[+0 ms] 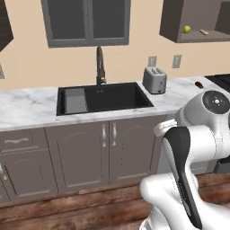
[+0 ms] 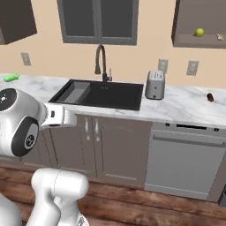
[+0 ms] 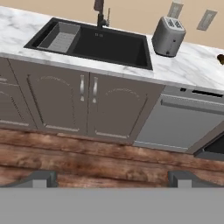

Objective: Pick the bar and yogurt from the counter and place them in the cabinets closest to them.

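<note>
The tan bar (image 1: 204,32) (image 2: 219,37) lies on the shelf of the open wall cabinet (image 1: 173,20) (image 2: 185,17) at the upper right, beside a yellow-green ball (image 1: 186,29) (image 2: 199,32). The yogurt is the green item at the far left of the counter. My gripper (image 3: 113,179) is open, with its two dark fingertips (image 3: 41,178) set wide apart and nothing between them. It hangs well back from the marble counter (image 1: 27,105) (image 2: 185,108) (image 3: 188,65) and looks at the base cabinet doors and the wooden floor.
A black sink (image 1: 105,96) (image 2: 99,93) (image 3: 94,41) with a tall faucet is set in the counter. Right of it stands a silver toaster (image 1: 154,80) (image 2: 155,84) (image 3: 168,36), then a dark brown lump (image 1: 199,84) (image 2: 210,96). A green elongated item (image 2: 11,77) lies far left. A dishwasher front (image 2: 185,163) sits below.
</note>
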Motion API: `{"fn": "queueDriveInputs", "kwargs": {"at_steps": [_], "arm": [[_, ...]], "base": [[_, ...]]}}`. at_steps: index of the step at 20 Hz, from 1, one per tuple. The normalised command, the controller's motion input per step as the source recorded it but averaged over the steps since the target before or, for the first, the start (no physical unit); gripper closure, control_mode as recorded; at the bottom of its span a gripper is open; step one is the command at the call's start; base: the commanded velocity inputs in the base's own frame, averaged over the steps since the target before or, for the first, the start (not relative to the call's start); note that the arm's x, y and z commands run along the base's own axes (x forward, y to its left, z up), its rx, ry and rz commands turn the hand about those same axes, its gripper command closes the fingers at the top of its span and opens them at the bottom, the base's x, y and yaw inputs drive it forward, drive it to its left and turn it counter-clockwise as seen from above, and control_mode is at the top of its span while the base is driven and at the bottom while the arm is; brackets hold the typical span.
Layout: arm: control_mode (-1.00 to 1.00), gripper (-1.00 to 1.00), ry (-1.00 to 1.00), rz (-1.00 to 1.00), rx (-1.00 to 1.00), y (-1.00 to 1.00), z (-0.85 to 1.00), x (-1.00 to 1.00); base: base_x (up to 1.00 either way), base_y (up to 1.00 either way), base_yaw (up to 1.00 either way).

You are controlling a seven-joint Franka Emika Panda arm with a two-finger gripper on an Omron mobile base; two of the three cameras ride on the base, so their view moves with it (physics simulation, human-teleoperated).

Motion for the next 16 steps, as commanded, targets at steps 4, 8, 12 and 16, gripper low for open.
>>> {"fn": "queueDriveInputs", "kwargs": {"at_steps": [4,8,12,16], "arm": [[1.00,-1.00,0.00,0.00,0.00,0.00,0.00,0.00],[1.00,-1.00,0.00,0.00,0.00,0.00,0.00,0.00],[1.00,-1.00,0.00,0.00,0.00,0.00,0.00,0.00],[1.00,-1.00,0.00,0.00,0.00,0.00,0.00,0.00]], "base": [[0.00,0.59,0.00],[0.00,0.61,0.00],[0.00,0.60,0.00],[0.00,0.61,0.00]]}}
